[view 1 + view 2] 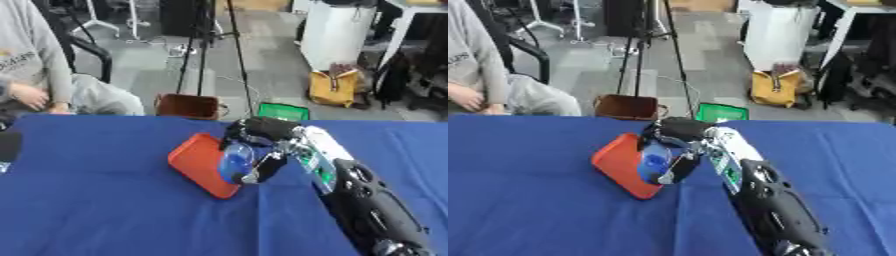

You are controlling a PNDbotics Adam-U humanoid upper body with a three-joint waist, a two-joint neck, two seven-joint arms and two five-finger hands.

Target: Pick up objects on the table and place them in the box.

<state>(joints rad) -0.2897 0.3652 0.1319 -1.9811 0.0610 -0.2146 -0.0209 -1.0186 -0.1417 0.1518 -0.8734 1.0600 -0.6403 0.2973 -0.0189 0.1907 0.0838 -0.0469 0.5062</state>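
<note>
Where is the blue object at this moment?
The blue object is near the table's middle in both eye views, held in the right hand, directly over the near right edge of the orange box.

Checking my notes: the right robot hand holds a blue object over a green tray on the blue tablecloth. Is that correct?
Not quite: the tray is orange-red, not green, as the left eye view shows. The rest holds: the right robot hand holds a blue object over it on the blue tablecloth.

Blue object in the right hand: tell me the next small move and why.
Probably ease the right hand a little left, then open it. Its fingers are curled round the blue object, held at the near edge of the orange box, not yet clearly over its middle.
</note>
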